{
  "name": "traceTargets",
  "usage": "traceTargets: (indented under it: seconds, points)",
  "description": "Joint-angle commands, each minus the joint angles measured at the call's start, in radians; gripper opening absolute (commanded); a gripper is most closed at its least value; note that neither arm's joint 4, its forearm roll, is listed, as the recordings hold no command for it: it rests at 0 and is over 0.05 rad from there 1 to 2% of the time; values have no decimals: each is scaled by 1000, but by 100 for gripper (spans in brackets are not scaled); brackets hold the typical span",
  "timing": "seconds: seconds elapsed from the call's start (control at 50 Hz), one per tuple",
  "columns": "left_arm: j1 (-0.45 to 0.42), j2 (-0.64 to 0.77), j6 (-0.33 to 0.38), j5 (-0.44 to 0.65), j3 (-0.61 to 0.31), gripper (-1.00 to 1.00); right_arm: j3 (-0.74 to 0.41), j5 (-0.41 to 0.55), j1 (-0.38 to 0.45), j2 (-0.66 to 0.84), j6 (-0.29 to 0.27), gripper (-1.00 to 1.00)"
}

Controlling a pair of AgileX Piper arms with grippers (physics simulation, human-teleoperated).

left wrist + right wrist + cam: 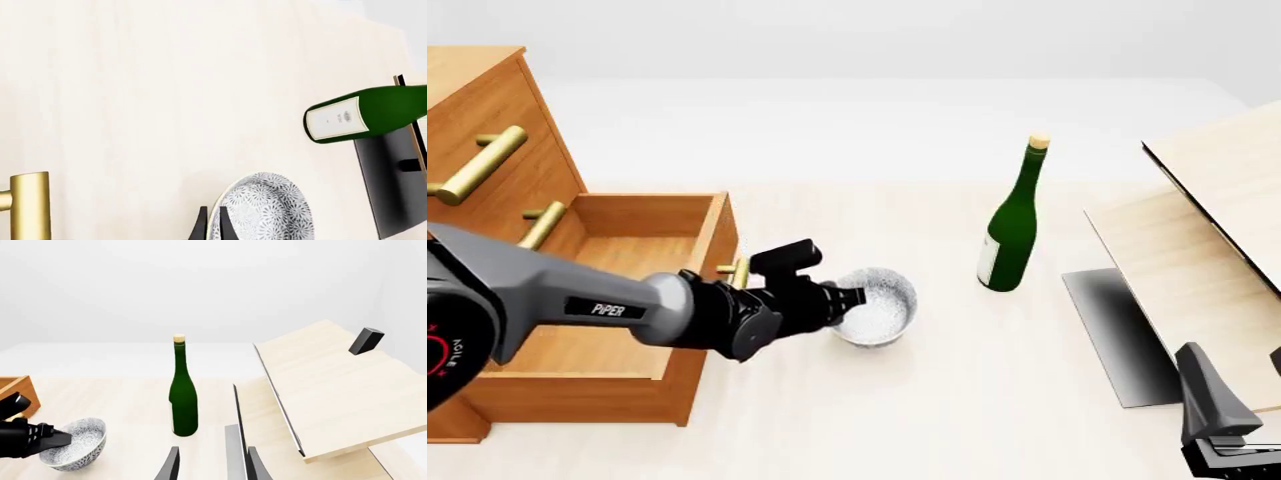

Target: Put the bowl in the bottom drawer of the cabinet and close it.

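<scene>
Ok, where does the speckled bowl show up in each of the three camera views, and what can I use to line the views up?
Front view: the bowl sits on the table near the picture's centre, at the left gripper, just right of the open bottom drawer.
Left wrist view: at the bottom edge, right of centre.
Right wrist view: lower left corner.
Shared landmark: the green bottle, seen in all three.

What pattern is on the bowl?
The bowl is white with a fine grey-blue floral speckle, inside and out. It shows best in the left wrist view.

"PIPER" on left arm [587, 300]
</scene>
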Motion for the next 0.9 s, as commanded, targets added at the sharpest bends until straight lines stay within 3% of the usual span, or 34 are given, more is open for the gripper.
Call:
traceTargets:
  seconds: [0.02,0.26,0.9]
  points:
    - [4,-49,34,-8,16,-100,0,0,0,0,0,100]
    - [39,-105,89,2,29,-100,0,0,0,0,0,100]
    - [13,-256,121,6,109,-100,0,0,0,0,0,100]
